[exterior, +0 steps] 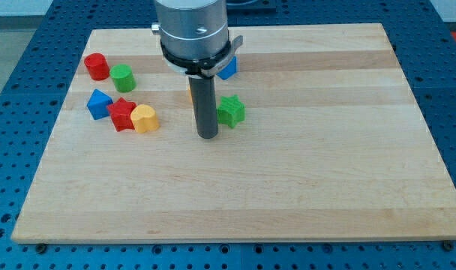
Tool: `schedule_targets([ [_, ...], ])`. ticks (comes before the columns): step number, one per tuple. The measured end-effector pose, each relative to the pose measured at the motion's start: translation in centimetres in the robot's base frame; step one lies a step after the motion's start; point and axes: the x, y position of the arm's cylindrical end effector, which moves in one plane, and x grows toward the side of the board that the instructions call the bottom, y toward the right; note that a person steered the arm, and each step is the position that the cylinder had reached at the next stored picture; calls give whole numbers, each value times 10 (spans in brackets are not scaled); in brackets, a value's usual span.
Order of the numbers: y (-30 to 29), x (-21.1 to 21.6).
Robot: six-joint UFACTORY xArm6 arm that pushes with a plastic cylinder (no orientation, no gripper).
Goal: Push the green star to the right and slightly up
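The green star lies on the wooden board a little above the middle. My tip rests on the board just to the left of the star and slightly below it, close to it; I cannot tell if they touch. The rod rises from the tip to the arm's grey body at the view's top.
A blue block and an orange block are partly hidden behind the rod and arm. At the left lie a red cylinder, a green cylinder, a blue block, a red star and a yellow heart.
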Motion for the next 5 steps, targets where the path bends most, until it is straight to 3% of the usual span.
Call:
schedule_targets([
  [2, 49, -23],
  [4, 41, -25],
  [5, 9, -25],
])
